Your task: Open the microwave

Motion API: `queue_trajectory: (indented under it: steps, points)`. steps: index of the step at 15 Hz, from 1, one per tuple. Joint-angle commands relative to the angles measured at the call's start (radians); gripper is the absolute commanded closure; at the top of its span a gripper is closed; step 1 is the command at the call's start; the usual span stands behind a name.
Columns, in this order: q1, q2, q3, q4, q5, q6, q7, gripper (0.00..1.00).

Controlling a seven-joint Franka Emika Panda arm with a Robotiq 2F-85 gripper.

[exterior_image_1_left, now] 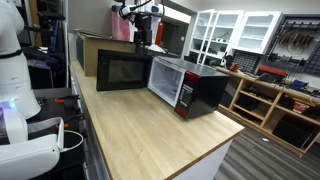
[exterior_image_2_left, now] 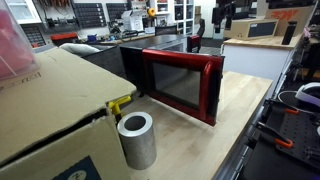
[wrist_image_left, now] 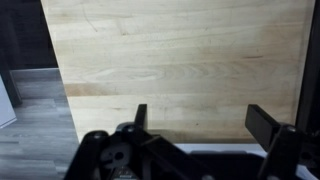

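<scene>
The microwave (exterior_image_1_left: 200,88) stands at the far end of a wooden table (exterior_image_1_left: 150,135). It has black sides and red front trim and also shows in an exterior view (exterior_image_2_left: 180,88). Its dark door (exterior_image_1_left: 122,70) stands swung out from the front, toward the cardboard box. My gripper (wrist_image_left: 198,108) (exterior_image_1_left: 141,38) is open and empty, looking down on bare wood with a black surface under it. In an exterior view it hangs high behind the microwave, touching nothing.
A brown cardboard box (exterior_image_1_left: 95,48) stands behind the open door and fills the near left of an exterior view (exterior_image_2_left: 50,110). A grey cylinder (exterior_image_2_left: 135,140) and a yellow piece (exterior_image_2_left: 120,103) sit beside it. White equipment (exterior_image_1_left: 20,90) stands left of the table and shelving (exterior_image_1_left: 265,95) right.
</scene>
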Motion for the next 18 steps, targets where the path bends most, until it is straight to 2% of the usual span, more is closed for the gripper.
queue_trajectory:
  steps: [1,7,8,9,18]
  points:
    - [0.003,-0.046,-0.003,0.036,0.033,0.028,0.002,0.0]
    - [0.015,-0.14,-0.009,0.067,0.12,0.019,-0.025,0.0]
    - [0.016,-0.141,-0.013,0.079,0.143,-0.043,-0.028,0.0]
    - [0.005,-0.124,0.0,0.066,0.106,0.011,-0.004,0.0]
    - [0.004,-0.124,0.0,0.064,0.109,0.004,-0.004,0.0]
